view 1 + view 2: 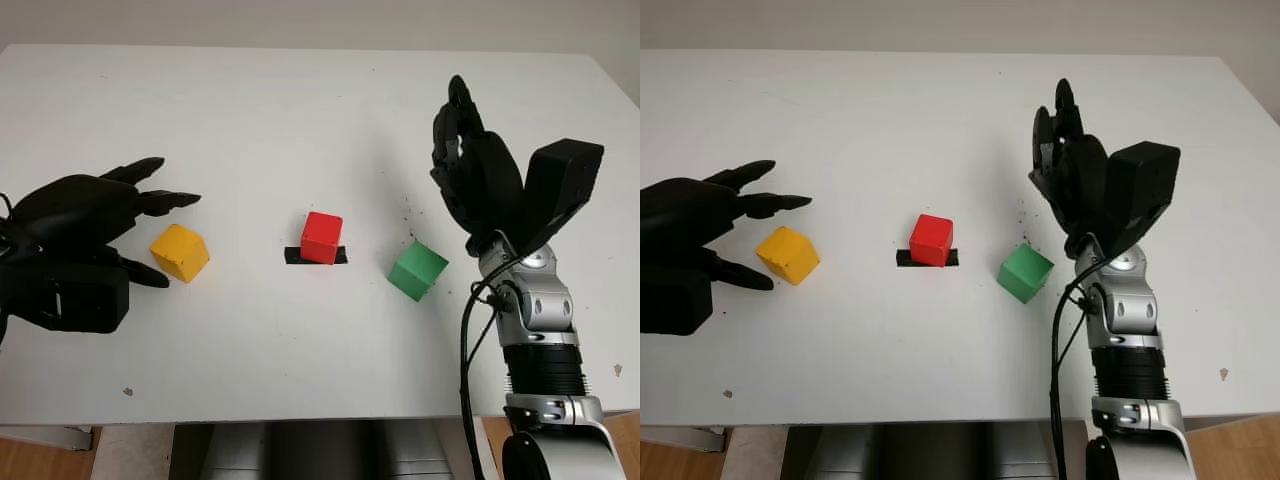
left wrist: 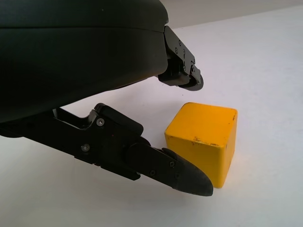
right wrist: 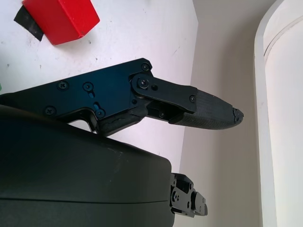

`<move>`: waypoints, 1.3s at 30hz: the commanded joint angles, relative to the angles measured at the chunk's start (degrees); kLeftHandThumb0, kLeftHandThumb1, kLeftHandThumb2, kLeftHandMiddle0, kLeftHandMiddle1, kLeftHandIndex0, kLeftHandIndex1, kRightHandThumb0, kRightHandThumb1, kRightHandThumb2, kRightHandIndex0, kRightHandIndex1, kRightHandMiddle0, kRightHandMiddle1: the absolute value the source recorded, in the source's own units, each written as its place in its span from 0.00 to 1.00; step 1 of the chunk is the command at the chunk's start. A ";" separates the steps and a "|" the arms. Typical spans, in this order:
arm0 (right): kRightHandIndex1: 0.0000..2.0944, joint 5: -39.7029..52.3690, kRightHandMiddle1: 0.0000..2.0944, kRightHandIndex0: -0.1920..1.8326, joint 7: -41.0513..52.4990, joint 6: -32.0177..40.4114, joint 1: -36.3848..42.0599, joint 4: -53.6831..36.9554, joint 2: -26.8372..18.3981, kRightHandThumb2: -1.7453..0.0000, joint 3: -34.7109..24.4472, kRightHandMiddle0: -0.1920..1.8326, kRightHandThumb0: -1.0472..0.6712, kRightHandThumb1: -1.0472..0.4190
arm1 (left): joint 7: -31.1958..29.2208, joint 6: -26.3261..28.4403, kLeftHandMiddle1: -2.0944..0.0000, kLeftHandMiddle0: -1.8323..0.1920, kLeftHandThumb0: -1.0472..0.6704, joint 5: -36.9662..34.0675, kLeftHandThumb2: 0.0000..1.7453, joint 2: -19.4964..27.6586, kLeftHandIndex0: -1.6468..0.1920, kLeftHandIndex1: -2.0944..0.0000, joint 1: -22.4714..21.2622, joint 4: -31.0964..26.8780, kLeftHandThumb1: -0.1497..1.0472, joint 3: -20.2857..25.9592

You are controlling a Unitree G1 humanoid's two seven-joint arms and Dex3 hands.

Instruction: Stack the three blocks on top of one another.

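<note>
While unstacked: yellow block [image 1: 180, 252] scuffed; red block [image 1: 322, 237]; green block [image 1: 418, 269].

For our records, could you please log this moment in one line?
left robot hand: open beside yellow block | right robot hand: open, raised | stack: unstarted

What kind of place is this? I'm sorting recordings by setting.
Probably a lab or test bench, not a home: a plain white table holding three coloured blocks, yellow block, red block on a black tape mark, green block. Left robot hand open beside the yellow block; right robot hand open, raised.
</note>
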 commanded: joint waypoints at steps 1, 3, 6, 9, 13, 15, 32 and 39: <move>0.00 0.13 0.00 0.00 -0.02 0.14 -0.67 -1.04 -0.46 0.61 -0.32 0.00 0.19 0.00 | 0.51 0.29 0.97 0.92 0.23 0.35 0.03 -0.29 0.68 0.94 0.59 0.00 0.90 -0.65; 0.00 0.11 0.00 0.00 -0.04 -0.17 -0.74 -0.73 -0.42 0.60 -0.34 0.00 0.19 0.00 | 0.55 0.48 0.97 0.92 0.24 1.00 0.03 -0.21 0.67 0.94 0.54 0.00 0.91 -1.01; 0.00 -0.06 0.00 0.00 -0.23 -0.18 -0.83 -0.78 -0.41 0.60 -0.25 0.00 0.19 0.00 | 0.54 0.68 0.97 0.91 0.25 1.86 0.03 -0.04 0.66 0.93 0.32 0.07 0.90 -1.61; 0.00 -0.07 0.00 0.00 -0.11 -0.04 -0.93 -0.83 -0.57 0.61 -0.19 0.00 0.19 0.00 | 0.69 0.44 0.97 0.90 0.25 2.28 0.03 0.00 0.65 0.93 0.14 0.46 0.90 -2.08; 0.00 -0.14 0.00 0.00 -0.16 0.39 -0.82 -1.33 -0.74 0.62 -0.14 0.00 0.18 0.00 | -0.22 0.79 0.97 0.90 0.25 1.91 0.03 0.05 0.65 0.93 0.16 0.02 0.90 -2.32; 0.00 -0.20 0.00 0.00 0.01 0.36 -0.73 -1.43 -0.91 0.62 -0.08 0.00 0.18 0.00 | -0.41 0.75 0.97 0.89 0.25 1.58 0.03 0.00 0.65 0.93 0.26 -0.13 0.90 -2.29; 0.00 0.09 0.00 0.00 -0.05 0.21 -0.58 -1.19 -0.77 0.61 -0.47 0.00 0.19 0.00 | 2.03 -1.80 0.97 0.86 0.28 -1.34 0.04 -2.59 0.60 0.86 -0.22 2.91 0.95 -2.22; 0.00 0.01 0.00 0.00 -0.20 0.12 -0.41 -1.35 -0.73 0.62 -0.39 0.00 0.19 0.00 | 1.40 -2.42 0.97 0.85 0.33 -5.80 0.07 -3.53 0.76 0.43 -1.02 6.28 1.00 -2.01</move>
